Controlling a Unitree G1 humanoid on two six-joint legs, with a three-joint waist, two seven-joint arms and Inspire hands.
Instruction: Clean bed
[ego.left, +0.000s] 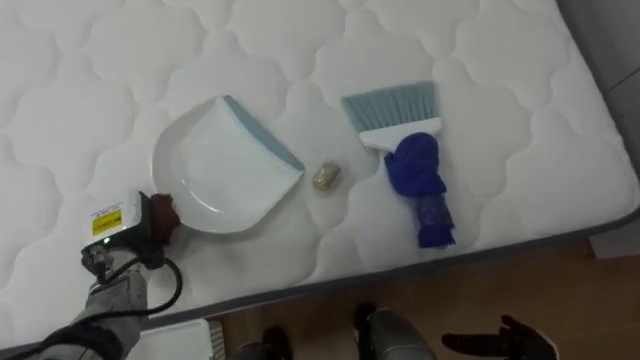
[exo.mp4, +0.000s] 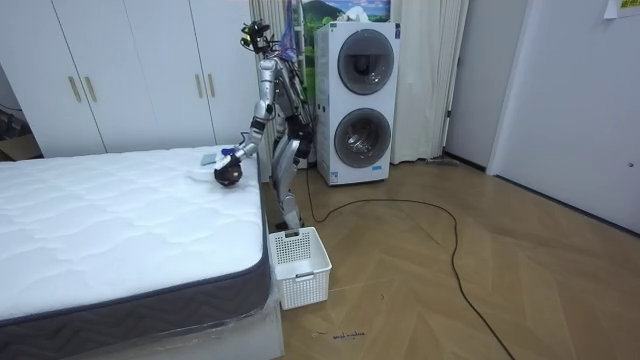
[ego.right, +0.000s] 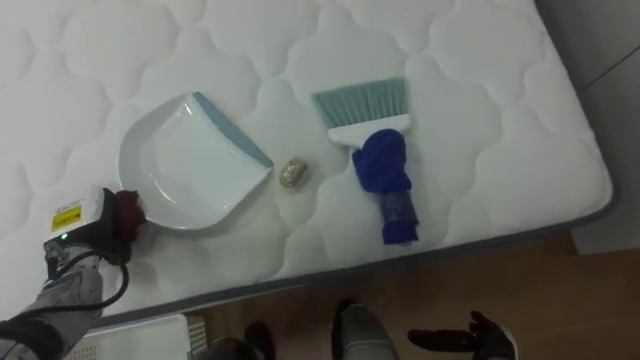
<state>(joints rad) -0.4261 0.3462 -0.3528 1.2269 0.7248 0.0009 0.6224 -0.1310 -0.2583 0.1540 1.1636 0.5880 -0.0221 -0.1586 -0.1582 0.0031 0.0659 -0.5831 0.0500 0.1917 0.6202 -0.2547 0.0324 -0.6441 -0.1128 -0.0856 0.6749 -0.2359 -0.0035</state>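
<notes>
Two hands frame the job at the bedside. Nearest the camera, the robot's right hand (ego.left: 498, 341) hangs over the wooden floor, well to the right of the dustpan (ego.left: 215, 175) and below the bed's edge, fingers spread and holding nothing. A white basket (exo.mp4: 298, 262) stands on the floor by the bed, nearer the robot than the dustpan. At the dustpan's near left corner, the left hand (ego.left: 160, 215) is clenched on the dustpan's handle, which the dark fingers cover.

The white dustpan lies flat on the quilted white mattress (ego.left: 500, 80), its grey-blue lip turned to the right. Just off that lip sits a small crumpled brownish scrap (ego.left: 326, 178), on the mattress and outside the dustpan. To the right of the scrap, apart from the dustpan, lies the brush (ego.left: 413, 160), its blue handle pointing towards the mattress's near edge and its pale blue bristles fanned out at the far end.

From across the room, the robot stands upright at the bed's side, one arm reaching down to the dustpan. Behind the robot, farther from the dustpan, are two stacked washing machines (exo.mp4: 360, 100) and white wardrobe doors (exo.mp4: 130, 70).
</notes>
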